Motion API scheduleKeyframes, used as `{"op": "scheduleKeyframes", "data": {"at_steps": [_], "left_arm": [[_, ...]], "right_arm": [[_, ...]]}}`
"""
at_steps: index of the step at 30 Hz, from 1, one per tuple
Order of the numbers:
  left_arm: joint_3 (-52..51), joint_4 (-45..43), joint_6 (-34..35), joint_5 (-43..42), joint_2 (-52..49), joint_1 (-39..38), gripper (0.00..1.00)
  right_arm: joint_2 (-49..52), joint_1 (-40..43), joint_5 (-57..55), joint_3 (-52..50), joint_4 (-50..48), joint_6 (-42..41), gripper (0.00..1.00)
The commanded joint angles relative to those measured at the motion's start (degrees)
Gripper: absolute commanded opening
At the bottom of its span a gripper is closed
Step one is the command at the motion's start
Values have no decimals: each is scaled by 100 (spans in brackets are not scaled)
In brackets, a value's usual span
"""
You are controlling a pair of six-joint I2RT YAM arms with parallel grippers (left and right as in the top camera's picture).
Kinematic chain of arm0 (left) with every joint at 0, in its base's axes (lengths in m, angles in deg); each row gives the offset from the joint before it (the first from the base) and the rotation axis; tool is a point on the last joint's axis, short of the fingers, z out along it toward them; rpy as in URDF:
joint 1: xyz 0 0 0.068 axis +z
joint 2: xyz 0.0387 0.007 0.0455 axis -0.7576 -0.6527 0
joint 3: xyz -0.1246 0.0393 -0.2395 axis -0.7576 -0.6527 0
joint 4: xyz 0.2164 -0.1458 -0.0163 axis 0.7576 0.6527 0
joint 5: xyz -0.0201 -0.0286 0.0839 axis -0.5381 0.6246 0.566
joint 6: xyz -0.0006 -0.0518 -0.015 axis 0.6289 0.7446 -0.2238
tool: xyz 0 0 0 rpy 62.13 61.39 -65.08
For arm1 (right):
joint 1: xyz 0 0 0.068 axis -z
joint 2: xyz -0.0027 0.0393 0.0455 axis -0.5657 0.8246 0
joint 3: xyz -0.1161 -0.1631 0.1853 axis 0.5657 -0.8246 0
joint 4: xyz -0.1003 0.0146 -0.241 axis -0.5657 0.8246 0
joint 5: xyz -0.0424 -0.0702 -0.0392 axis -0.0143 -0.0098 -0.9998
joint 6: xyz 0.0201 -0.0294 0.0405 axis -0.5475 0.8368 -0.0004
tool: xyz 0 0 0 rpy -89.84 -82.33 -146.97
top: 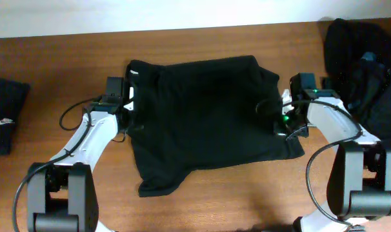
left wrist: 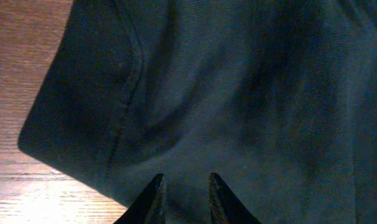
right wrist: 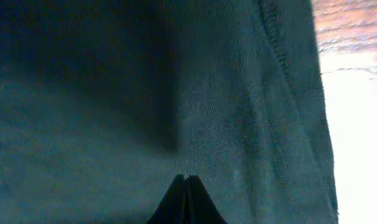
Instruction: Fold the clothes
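Fold seemingly under way: your left pincer [left wrist: 184, 182] stands parted and empty, the black shirt [top: 208, 116] spread beneath it on the counter [top: 53, 64]; right pincer [right wrist: 186, 182] clenched over its edge. Next likely needs firm edge grips.

No text is readable; a small white logo [top: 6, 120] marks the folded black garment [top: 0, 135].

1. Centre shirt [top: 208, 122]: plain black, dull weave.
2. Folded garment [top: 3, 116], 9 o'clock: black, small white logo.
3. Heap [top: 366, 64], 2 o'clock: black.
4. Bench [top: 234, 203]: warm brown wood grain.
5. Arms [top: 95, 132]: white shells, black joints.
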Motion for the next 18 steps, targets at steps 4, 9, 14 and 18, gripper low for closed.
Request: {"op": "scheduleKeyframes", "data": {"at_steps": [4,9,14,18], "left_arm": [[-168,-13,-70,-109,-509,31,23],[-168,15,-68,-109,-811,31,23],[-168,476,173,-63,-826,136,22],[-166,1047,411,-66,-824,361,11]], "right_arm": [[22,15,74,-199,-105,72,4],[22,15,72,-214,-96,76,4],[22,15,66,-223,-31,94,4],[22,17,-15,-223,31,90,4]]}}
